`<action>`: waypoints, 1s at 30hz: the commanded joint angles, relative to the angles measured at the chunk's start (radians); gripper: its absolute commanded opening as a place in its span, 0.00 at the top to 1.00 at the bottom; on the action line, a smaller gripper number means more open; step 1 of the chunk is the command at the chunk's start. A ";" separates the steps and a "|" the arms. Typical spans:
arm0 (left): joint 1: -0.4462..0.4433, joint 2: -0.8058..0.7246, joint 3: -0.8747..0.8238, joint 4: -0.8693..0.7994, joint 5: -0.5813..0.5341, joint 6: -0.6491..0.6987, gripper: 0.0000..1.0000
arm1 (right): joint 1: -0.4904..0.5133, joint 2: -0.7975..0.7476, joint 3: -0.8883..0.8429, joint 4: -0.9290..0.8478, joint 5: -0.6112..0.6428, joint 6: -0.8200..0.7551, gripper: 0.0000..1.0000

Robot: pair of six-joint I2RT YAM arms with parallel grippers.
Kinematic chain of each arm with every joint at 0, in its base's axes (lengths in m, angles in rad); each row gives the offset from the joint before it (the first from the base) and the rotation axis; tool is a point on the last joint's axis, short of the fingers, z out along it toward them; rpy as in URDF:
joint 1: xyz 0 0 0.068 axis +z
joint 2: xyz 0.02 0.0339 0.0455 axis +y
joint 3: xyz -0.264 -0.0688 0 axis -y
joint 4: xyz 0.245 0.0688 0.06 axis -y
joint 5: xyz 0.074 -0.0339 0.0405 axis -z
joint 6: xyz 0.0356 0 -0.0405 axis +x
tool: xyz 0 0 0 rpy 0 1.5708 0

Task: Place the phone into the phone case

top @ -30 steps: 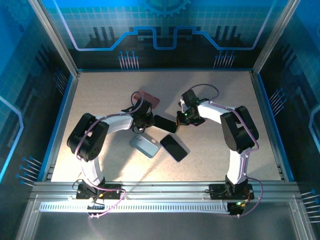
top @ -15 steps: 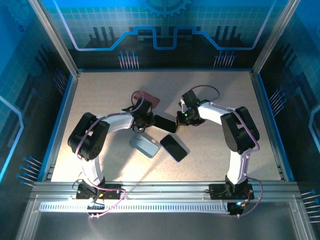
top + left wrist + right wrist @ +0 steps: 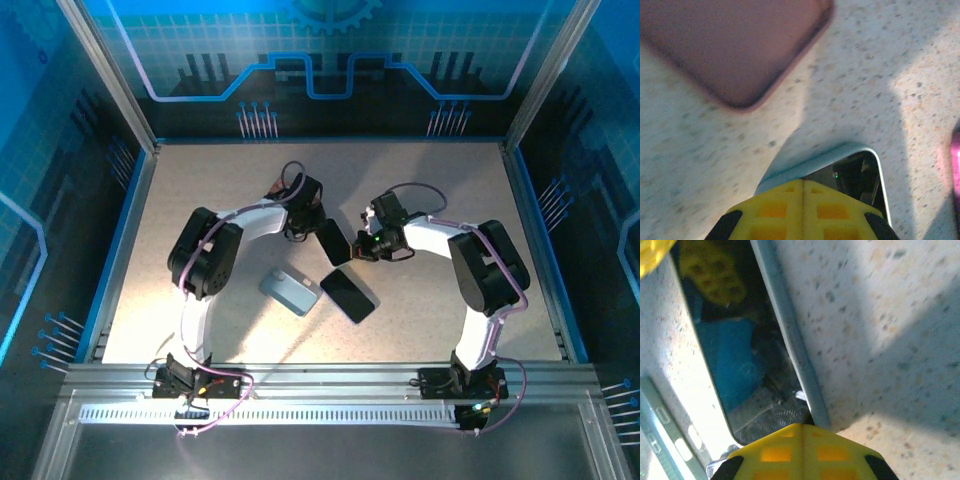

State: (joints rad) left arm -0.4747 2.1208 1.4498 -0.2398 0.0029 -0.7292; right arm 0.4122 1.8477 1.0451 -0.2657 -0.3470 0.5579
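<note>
- Phone point(image 3: 333, 241) contact comes first: the left gripper point(image 3: 802, 192) has its yellow fingers pressed together with nothing between them, and their tips sit at one corner of the handset.
- At the opposite end, the right gripper point(image 3: 800, 437) is likewise closed and empty, with its tips against the silvery rim.
- Between them the phone lies flat on the table point(image 3: 430, 180), dark glass up, turned at an angle and not lifted.
- Handling, as a judgement: it is a stiff, thin slab, moderately heavy for its size. The glass is slick and reflective, so closed fingers will probably skate on it rather than drag it.
- Best hold is across the width, pads on the two long metal edges near the middle, not on the glass.
- Lying flat, it gives little to pinch, so one edge may need tipping up.
- Further out are a pink case point(image 3: 735, 45) just beyond the left fingers, a light-blue case point(image 3: 290, 292) nearer the bases, and a second dark phone point(image 3: 347, 294) beside it.
- Either case likely flexes — I cannot tell which fits.
</note>
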 commanded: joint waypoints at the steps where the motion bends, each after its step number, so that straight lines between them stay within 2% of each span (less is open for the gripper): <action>1: -0.021 0.110 0.088 -0.072 0.029 0.041 1.00 | 0.003 -0.050 -0.048 -0.075 -0.031 0.016 1.00; 5: -0.022 0.149 0.182 -0.093 0.034 0.058 1.00 | -0.003 -0.104 -0.057 -0.084 -0.028 -0.015 1.00; 9: -0.022 0.106 0.178 -0.058 0.024 0.068 1.00 | 0.004 -0.118 -0.078 -0.065 -0.047 -0.026 1.00; 15: -0.019 -0.066 0.020 0.081 0.023 0.059 1.00 | 0.032 -0.093 -0.086 -0.026 -0.069 -0.017 1.00; 20: -0.015 -0.187 -0.078 0.112 0.018 0.053 1.00 | 0.046 -0.045 -0.057 0.000 -0.075 -0.010 1.00; 30: 0.001 -0.288 -0.234 0.129 0.026 0.005 1.00 | 0.084 0.056 0.039 -0.010 -0.100 -0.016 1.00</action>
State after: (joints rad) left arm -0.4812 1.8591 1.2678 -0.1196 0.0227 -0.7071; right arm 0.4725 1.8812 1.0496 -0.2749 -0.4110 0.5495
